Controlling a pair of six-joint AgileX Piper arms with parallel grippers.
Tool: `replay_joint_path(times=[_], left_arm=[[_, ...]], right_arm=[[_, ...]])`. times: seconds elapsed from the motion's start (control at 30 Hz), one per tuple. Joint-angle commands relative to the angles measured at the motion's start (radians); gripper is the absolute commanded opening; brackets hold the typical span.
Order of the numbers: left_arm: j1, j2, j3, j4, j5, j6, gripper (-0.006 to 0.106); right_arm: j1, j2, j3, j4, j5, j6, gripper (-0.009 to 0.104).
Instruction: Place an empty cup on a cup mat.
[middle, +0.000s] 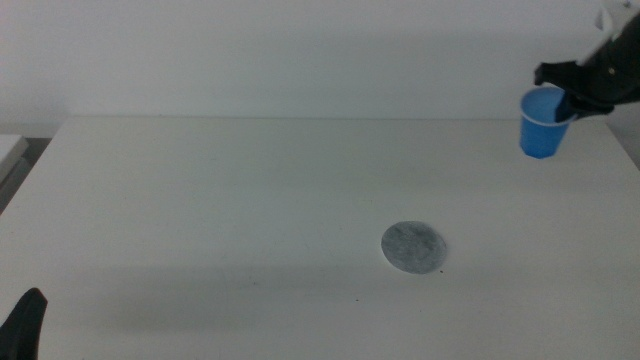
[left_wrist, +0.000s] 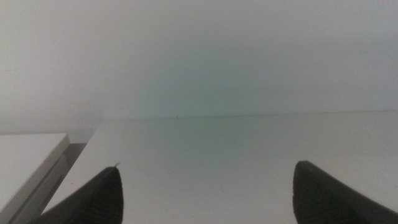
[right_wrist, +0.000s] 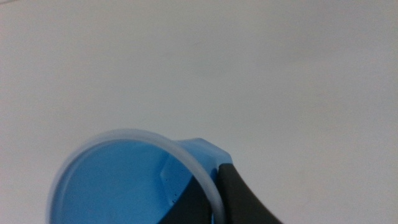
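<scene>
A: Blue, tapered, with a thin white rim: the cup (middle: 543, 122) hangs upright above the far right corner of the worktop (middle: 250, 200), well apart from the cup mat (middle: 414, 247) and clear of the surface.

B: What holds it?

A: The right tool (middle: 568, 103), entering from the right edge, pinches the cup's wall at the rim. In the right wrist view one dark jaw sits inside the cup (right_wrist: 118, 186) and the other outside, with the white rim running between them; the wall bulges outward at the grip.

B: And the cup mat?

A: A flat, mottled grey disc lying bare on the worktop, nearer the camera than the cup and to its left.

B: The left tool?

A: The left tool (left_wrist: 205, 193) waits raised at the near left corner, far from the cup mat. Its jaws stand wide apart over the pale worktop (left_wrist: 249, 149), holding nothing.
</scene>
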Motion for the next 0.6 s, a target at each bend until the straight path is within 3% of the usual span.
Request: replay_joint_path(times=[0.0, 0.13, 0.33, 0.57], left_arm=[[-0.001, -0.004, 0.000, -0.002, -0.013, -0.003, 0.094], [-0.001, -0.004, 0.000, -0.002, -0.013, -0.003, 0.094], [-0.001, -0.004, 0.000, -0.002, -0.013, -0.003, 0.094], [-0.001, -0.004, 0.000, -0.002, -0.013, -0.003, 0.094]], right_arm=[[0.046, -0.045, -0.006, 0.006, 0.060, -0.011, -0.002], [0.151, -0.089, 0.023, 0.008, 0.133, -0.041, -0.002], [0.303, -0.173, 0.246, -0.006, -0.014, -0.022, -0.002], [0.394, -0.138, 0.326, 0.001, -0.131, 0.042, -0.002]])
